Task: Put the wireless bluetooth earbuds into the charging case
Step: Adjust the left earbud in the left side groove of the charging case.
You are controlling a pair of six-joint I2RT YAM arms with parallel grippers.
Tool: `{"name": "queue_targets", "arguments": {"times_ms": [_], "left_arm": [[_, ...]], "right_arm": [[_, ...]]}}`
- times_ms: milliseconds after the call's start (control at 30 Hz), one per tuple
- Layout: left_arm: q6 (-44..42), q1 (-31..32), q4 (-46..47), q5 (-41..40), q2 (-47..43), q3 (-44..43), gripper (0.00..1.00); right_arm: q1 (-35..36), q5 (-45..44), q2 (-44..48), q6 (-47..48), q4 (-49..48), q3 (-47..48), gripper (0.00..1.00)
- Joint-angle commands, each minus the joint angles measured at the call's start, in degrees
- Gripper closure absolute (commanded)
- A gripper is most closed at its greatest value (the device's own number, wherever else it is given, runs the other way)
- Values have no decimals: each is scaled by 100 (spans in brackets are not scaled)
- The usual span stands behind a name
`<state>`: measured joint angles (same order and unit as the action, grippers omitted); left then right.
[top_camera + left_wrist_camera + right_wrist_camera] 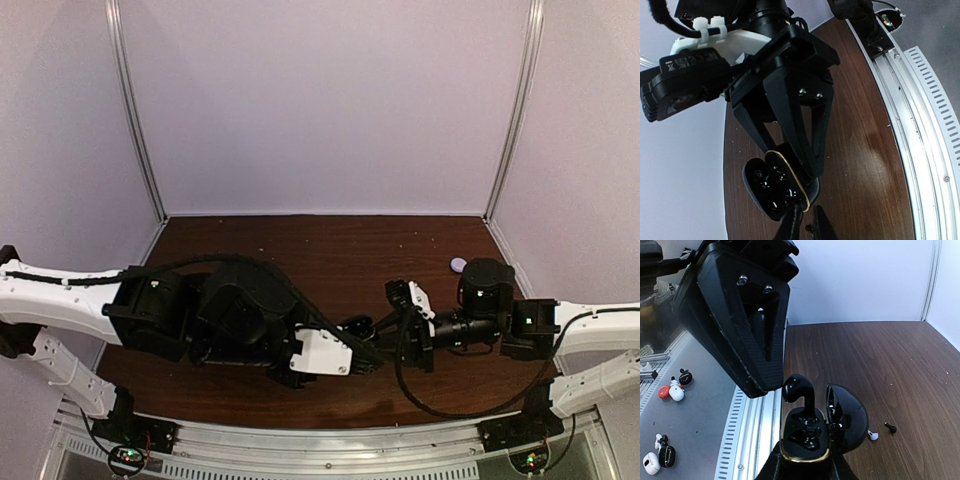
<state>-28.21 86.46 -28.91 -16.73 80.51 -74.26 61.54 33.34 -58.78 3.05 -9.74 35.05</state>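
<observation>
My right gripper (805,466) is shut on the black charging case (805,442), which has a gold rim; its lid (846,421) stands open to the right. One black earbud (799,389) stands upright with its stem in a slot of the case. Its head rests against the tip of my left gripper (766,388), which comes in from the upper left. In the left wrist view, the left gripper (809,224) is slightly open, and its fingertips (796,216) are clear of the gold rim of the case (765,186). From above, both grippers meet at the case (356,327) in mid-table. White earbuds in the case are not visible.
A tiny white piece (873,435) and a tiny black piece (890,428) lie on the brown table right of the case. Small bud-like things (676,390) (659,456) lie on a grey surface beyond the metal rail (752,435). A lavender disc (458,265) sits far right.
</observation>
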Motion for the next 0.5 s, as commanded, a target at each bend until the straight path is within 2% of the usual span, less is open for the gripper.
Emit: {"name": "queue_targets", "arguments": {"times_ms": [0, 367, 467], "left_arm": [[-35, -10, 254, -240, 126, -115, 90], [-136, -132, 442, -167, 132, -95, 93], [-167, -138, 433, 101, 85, -117, 93]], "right_arm": [[97, 76, 117, 38, -99, 55, 100], [193, 113, 127, 73, -44, 89, 100], [196, 89, 128, 73, -20, 101, 100]]}}
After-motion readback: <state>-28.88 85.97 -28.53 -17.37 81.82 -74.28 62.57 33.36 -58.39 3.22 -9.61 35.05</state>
